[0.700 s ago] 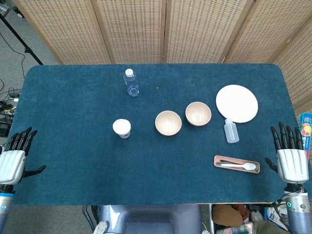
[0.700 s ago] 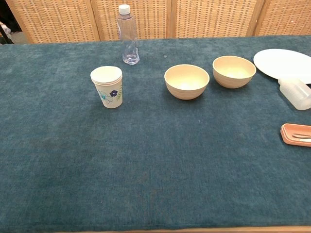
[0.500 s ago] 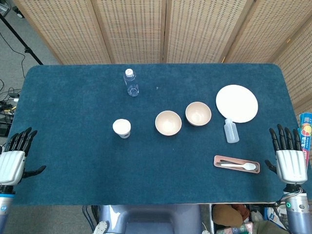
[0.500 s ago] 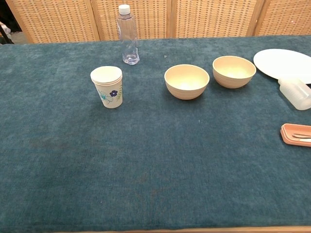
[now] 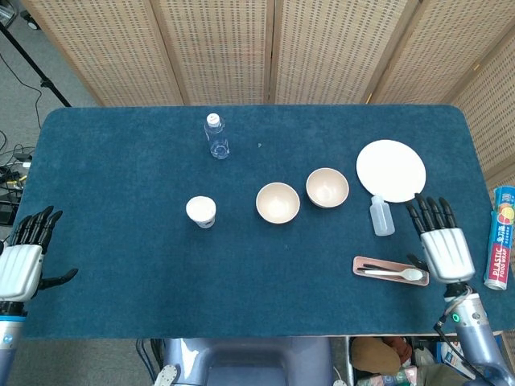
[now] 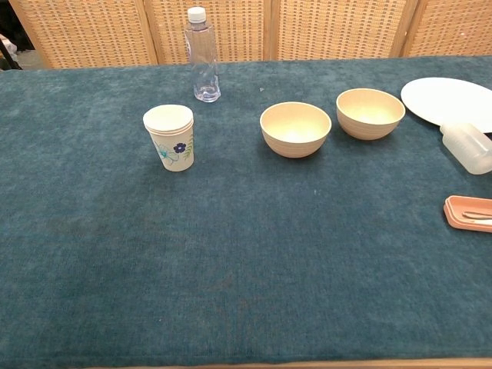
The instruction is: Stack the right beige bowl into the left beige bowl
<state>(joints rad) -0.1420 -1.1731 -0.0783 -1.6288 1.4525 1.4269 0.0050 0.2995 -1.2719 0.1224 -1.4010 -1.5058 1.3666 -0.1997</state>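
Note:
Two beige bowls stand side by side on the blue table, both empty and apart from each other. The left bowl [image 5: 278,202] [image 6: 296,128] sits near the table's middle. The right bowl [image 5: 327,187] [image 6: 370,112] stands just beyond it toward the plate. My right hand [image 5: 440,243] hovers open, fingers spread, over the table's right part, beside the pink tray and well short of the right bowl. My left hand [image 5: 22,259] stays open at the table's left edge, far from both bowls. Neither hand shows in the chest view.
A paper cup [image 5: 200,211] stands left of the bowls, a clear water bottle [image 5: 216,136] behind them. A white plate [image 5: 391,170], a small squeeze bottle [image 5: 381,215] and a pink tray [image 5: 390,271] with a spoon lie to the right. A packet [image 5: 500,248] stands on the table at its right edge.
My right hand has moved left and forward, from the table's right edge to over the table beside the pink tray. My left hand and all objects have not moved.

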